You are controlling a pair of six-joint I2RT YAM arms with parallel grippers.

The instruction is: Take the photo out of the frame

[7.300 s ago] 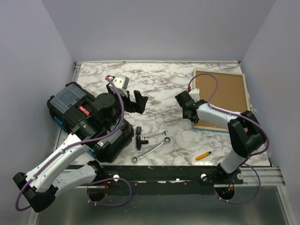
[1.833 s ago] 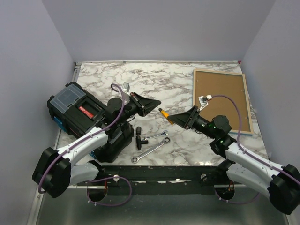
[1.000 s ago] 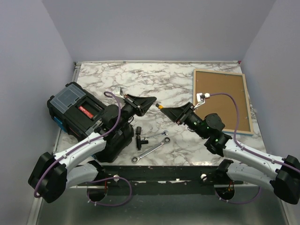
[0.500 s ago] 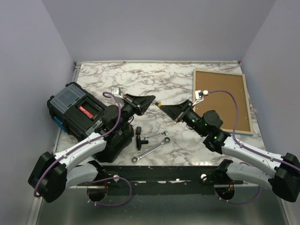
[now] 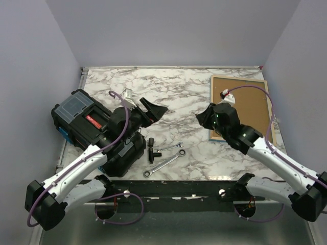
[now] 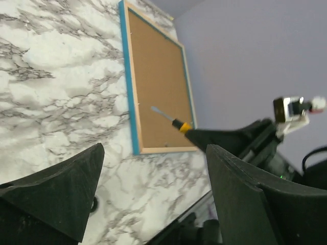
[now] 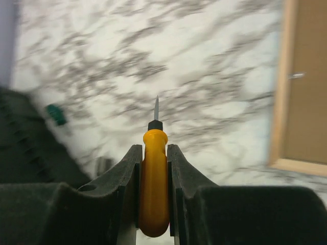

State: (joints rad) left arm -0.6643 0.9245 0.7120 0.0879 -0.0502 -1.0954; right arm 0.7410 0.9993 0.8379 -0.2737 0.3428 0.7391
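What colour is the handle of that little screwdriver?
The screwdriver has an orange-yellow handle; the right wrist view shows it best.

No readable text, label or number shows.

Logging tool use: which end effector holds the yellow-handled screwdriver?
The right end effector, shut on the screwdriver; the left end effector stands open with nothing between its fingers.
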